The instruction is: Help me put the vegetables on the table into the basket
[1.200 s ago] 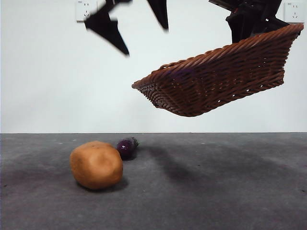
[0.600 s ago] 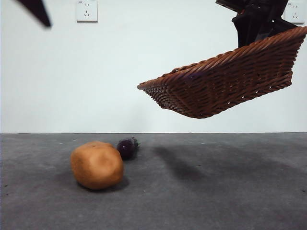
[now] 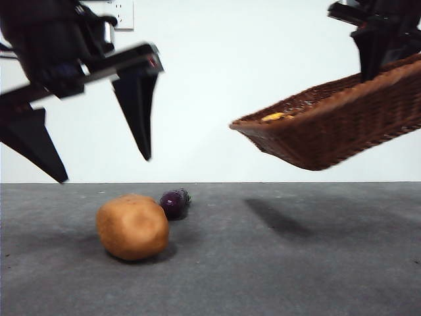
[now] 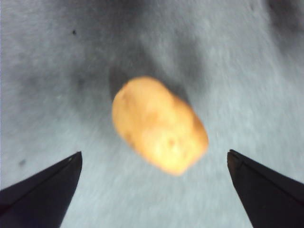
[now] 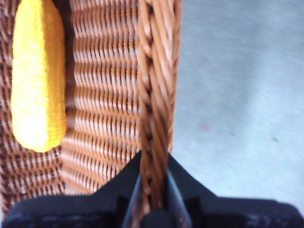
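Only in the front view: small dark purple eggplant (image 3: 173, 202) lying on the bench (image 3: 276, 263) just behind and right of the potato (image 3: 132, 226), close enough that touching or not cannot be told. Only in the right wrist view: yellow lumpy vegetable (image 5: 38, 76) lying lengthwise inside the basket (image 5: 109, 95) against the woven floor; seen from the front merely as a yellow sliver (image 3: 275, 116) over the near rim of the basket (image 3: 342, 128).

Left claw (image 3: 99, 158) spread wide, holding nothing, hanging above the potato at the left of the scene, both tips clear of the bench. From the left wrist camera, potato (image 4: 159, 124) sitting on the grey bench between the two open jaws of the left claw (image 4: 152, 166), apart from both.

Right claw (image 5: 153, 190) pressed together on the braided rim of the basket, one jaw inside, one outside. Basket held up off the bench at upper right, tilted, lower toward the left.

Right claw (image 3: 378, 49) cut off by the top edge in front view, basket's right end cut off by the frame edge. Left wrist picture blurred
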Robot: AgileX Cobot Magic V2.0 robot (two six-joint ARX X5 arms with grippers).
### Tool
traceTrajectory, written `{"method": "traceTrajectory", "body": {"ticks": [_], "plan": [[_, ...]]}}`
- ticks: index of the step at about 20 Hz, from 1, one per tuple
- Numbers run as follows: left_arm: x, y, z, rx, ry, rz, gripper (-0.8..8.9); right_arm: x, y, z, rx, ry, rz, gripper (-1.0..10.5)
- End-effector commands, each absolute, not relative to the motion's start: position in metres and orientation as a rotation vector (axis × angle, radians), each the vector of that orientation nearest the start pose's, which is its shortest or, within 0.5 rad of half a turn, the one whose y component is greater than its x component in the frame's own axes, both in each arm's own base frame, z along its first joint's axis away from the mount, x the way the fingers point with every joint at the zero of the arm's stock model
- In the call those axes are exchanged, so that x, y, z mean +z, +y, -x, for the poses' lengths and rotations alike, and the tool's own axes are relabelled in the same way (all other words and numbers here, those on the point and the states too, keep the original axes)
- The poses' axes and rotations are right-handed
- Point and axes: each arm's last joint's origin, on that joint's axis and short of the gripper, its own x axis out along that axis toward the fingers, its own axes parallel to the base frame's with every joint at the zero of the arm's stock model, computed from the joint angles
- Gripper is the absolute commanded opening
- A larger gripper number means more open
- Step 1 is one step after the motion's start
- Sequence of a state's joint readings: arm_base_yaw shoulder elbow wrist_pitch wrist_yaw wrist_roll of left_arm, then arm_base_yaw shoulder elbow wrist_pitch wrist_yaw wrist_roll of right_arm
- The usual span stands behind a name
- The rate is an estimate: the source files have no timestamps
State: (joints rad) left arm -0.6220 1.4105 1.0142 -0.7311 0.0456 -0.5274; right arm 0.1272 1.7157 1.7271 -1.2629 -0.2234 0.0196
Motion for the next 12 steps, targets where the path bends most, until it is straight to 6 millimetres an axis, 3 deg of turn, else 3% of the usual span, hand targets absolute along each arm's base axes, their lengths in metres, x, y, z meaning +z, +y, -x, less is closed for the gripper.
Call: {"method": "traceTrajectory", "body": {"ticks": [1, 5, 12], "plan": [[0.220, -0.162, -0.226, -0.218, 1.262, 0.195, 6.88, 0.336, 0.042, -0.329, 0.304, 1.261, -0.068, -0.1], [0.197, -0.165, -0.240, -0.073, 1.319, 0.308, 6.88, 0.335, 0.032, -0.327, 0.303, 1.286, -0.061, -0.1], [0.172, -0.176, -0.251, -0.069, 1.381, 0.381, 6.87, 0.336, 0.034, -0.327, 0.364, 1.276, -0.074, -0.1]]}}
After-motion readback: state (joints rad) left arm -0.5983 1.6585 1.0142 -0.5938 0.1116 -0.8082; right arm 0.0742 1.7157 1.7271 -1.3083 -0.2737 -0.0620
